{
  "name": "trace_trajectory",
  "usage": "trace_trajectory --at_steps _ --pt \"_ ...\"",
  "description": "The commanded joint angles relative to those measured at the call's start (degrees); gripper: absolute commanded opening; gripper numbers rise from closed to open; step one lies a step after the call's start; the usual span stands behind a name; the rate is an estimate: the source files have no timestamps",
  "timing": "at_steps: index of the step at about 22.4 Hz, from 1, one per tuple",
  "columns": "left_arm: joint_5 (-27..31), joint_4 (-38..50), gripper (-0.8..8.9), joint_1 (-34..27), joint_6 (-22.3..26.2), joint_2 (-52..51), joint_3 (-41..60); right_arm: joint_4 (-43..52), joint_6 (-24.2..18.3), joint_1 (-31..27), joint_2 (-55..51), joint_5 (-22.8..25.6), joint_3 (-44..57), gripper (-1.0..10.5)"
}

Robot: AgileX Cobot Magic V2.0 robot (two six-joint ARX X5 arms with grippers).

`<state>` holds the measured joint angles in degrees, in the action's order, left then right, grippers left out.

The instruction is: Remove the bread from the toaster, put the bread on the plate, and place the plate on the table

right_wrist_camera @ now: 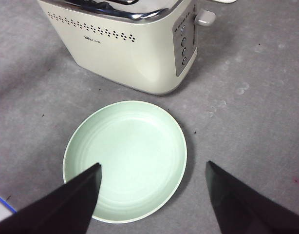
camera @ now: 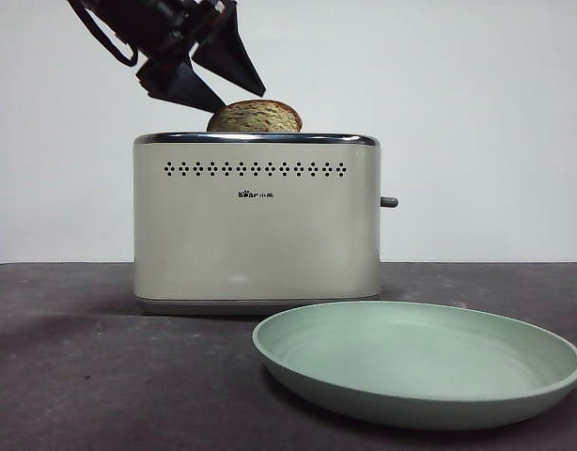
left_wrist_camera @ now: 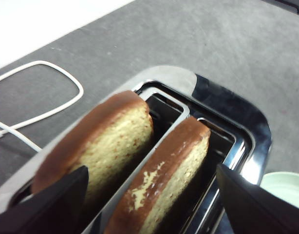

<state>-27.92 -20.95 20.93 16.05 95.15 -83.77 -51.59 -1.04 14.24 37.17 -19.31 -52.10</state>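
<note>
So the left hand point(camera: 234, 94) is hanging just above the toaster point(camera: 257, 221), spread wide with nothing in it, tips pointing down and not touching anything. From its own wrist camera the same hand point(left_wrist_camera: 154, 195) straddles both slots: two slices stand upright side by side, and which one is the bread we're after I honestly can't tell for sure, but the bread point(left_wrist_camera: 98, 141) with the broader dome looks like the one closer to one fingertip, with the second slice point(left_wrist_camera: 164, 180) sitting between it and the other fingertip. Both slices stick up past the chrome rim, brown crust on top. In the front camera only one domed top point(camera: 255, 116) shows above the rim, just below and beside the hand's tips. A white cable point(left_wrist_camera: 40, 105) loops on the bench point(camera: 82, 376) past the toaster, well away from the hand. The right hand point(right_wrist_camera: 152, 195) is partly open and holding nothing, hovering over the plate point(right_wrist_camera: 125, 161), which lies flat on the bench directly under it, near edge between the two fingers. The plate point(camera: 420, 362) is just beside the toaster's front face, not touching it, pale green, nothing on it. The toaster's grey lever point(right_wrist_camera: 205, 18) sticks out on the side nearer this hand.
</note>
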Motion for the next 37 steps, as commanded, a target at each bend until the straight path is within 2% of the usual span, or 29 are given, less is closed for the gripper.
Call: trace_trajectory --at_steps 1,3,6,11,14,20,26,29,32,37 --pt "0.7 0.7 4.28 0.7 1.8 2.5 -1.5 0.5 0.6 0.3 0.2 0.1 -1.0 3.4" --pt "1.2 0.5 4.13 0.8 1.7 3.5 -1.5 0.5 0.6 0.3 0.2 0.1 -1.0 3.4" --pt "1.2 0.7 3.26 1.1 1.7 3.6 -1.5 0.5 0.6 0.3 0.2 0.3 -1.0 3.4" --pt "1.2 0.4 0.8 1.1 1.0 3.5 -1.9 0.6 0.6 0.3 0.9 0.3 -1.0 3.4" --pt "1.1 0.0 0.04 1.1 0.9 3.5 -2.1 0.6 0.6 0.3 1.4 0.3 -1.0 3.4" --pt "1.1 -2.2 0.03 1.1 0.8 1.8 -4.7 0.8 0.6 0.3 1.7 0.3 -1.0 3.4" --pt "1.1 -3.7 0.03 1.1 -0.7 -4.4 -9.2 0.8 0.6 0.3 1.7 0.3 -1.0 3.4" --pt "1.1 -6.6 0.03 1.1 -0.7 -9.3 -10.6 1.1 0.6 0.3 1.8 0.3 -1.0 3.4" --pt "1.1 -9.6 0.04 1.1 -4.0 -15.6 -10.6 1.9 0.7 0.3 3.3 0.3 -1.0 3.4" --pt "1.1 -17.6 0.04 1.1 -4.5 -22.8 -10.6 2.5 0.7 0.3 8.2 0.3 -1.0 3.3"
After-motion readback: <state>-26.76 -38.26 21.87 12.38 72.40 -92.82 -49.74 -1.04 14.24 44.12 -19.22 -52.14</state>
